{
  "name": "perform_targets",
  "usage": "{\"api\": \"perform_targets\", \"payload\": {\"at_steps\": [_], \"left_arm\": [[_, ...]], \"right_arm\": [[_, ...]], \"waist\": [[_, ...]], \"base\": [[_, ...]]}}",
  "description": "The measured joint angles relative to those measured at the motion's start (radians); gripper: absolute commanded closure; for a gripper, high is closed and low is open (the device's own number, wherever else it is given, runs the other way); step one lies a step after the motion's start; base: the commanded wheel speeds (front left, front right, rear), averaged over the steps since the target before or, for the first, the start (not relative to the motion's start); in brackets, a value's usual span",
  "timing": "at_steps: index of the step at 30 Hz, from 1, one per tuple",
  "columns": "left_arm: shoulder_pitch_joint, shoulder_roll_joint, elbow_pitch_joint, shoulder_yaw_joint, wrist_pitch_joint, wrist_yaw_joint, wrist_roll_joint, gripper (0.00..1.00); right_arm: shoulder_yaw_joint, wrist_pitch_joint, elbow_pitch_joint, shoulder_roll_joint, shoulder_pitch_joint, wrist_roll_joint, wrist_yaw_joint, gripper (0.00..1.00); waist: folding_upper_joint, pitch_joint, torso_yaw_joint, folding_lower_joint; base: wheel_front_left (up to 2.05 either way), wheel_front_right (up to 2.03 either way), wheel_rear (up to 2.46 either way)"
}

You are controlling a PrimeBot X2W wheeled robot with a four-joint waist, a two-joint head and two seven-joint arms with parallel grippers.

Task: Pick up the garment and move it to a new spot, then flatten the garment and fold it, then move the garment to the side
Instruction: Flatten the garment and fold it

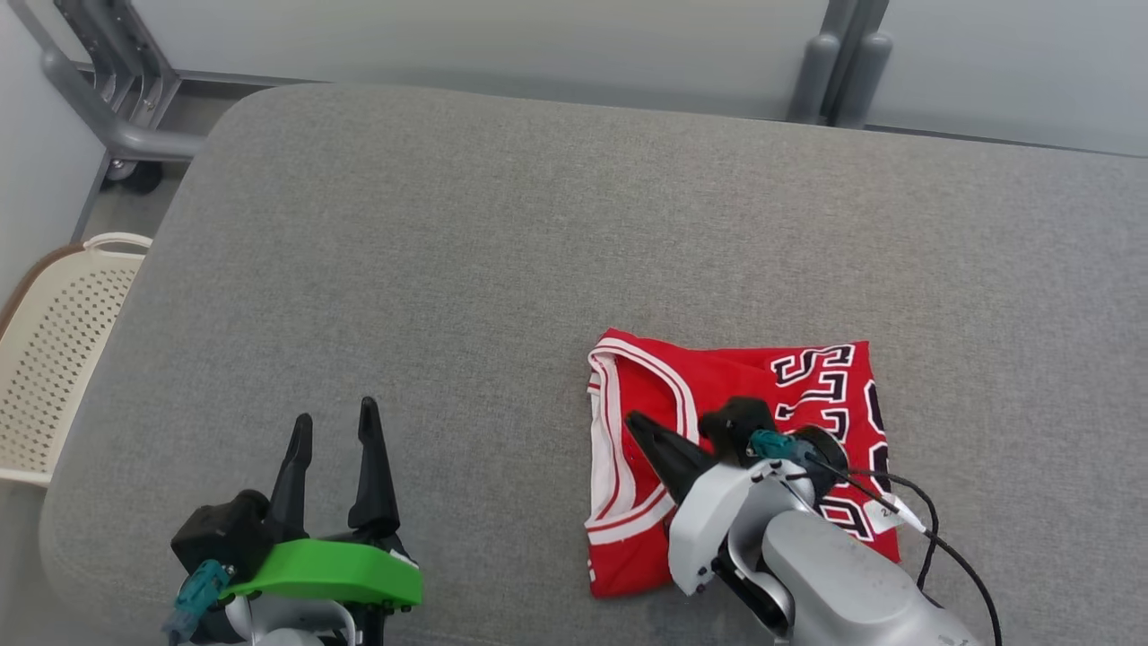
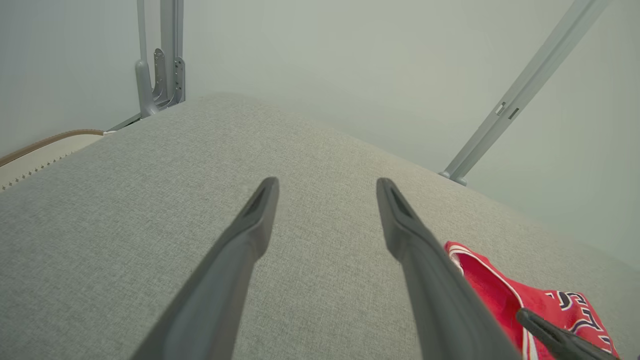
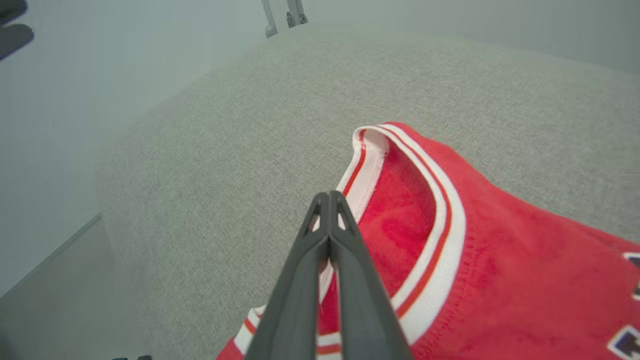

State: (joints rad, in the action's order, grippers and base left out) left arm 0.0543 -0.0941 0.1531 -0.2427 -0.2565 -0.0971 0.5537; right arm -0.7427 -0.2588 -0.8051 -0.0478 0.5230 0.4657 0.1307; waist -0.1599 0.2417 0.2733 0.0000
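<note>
The garment (image 1: 726, 372) is a red jersey with white trim and dark lettering, lying folded into a rough square on the grey padded surface (image 1: 448, 269), right of centre near the front. My right gripper (image 1: 632, 420) is shut, and its fingers reach over the jersey's left edge by the striped neckline trim. The right wrist view shows the shut tips (image 3: 330, 196) just above the white trim of the garment (image 3: 500, 260), with no cloth visibly pinched. My left gripper (image 1: 334, 417) stands open at the front left over bare surface, well left of the jersey (image 2: 490, 290).
A cream perforated basket (image 1: 54, 350) sits on the floor past the left edge. A grey metal frame on a wheel (image 1: 117, 108) stands at the back left, and two grey posts (image 1: 843, 63) at the back right. The surface's rounded corner is at the back left.
</note>
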Motion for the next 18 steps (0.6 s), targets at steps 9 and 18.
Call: {"api": "perform_targets", "payload": {"at_steps": [9, 18], "left_arm": [[-0.026, -0.01, -0.008, -0.007, 0.004, -0.006, 0.0, 0.0], [-0.051, -0.015, -0.027, -0.012, 0.01, -0.018, 0.001, 0.0]], "right_arm": [[0.174, 0.0, 0.139, -0.022, -0.021, -0.076, 0.0, 1.0], [0.344, -0.002, 0.229, -0.055, -0.089, -0.129, 0.0, 0.0]], "waist": [[0.0, -0.042, -0.055, 0.0], [-0.0001, -0.081, -0.129, 0.0]], "base": [[0.0, 0.0, 0.0], [0.0, 0.0, 0.0]]}}
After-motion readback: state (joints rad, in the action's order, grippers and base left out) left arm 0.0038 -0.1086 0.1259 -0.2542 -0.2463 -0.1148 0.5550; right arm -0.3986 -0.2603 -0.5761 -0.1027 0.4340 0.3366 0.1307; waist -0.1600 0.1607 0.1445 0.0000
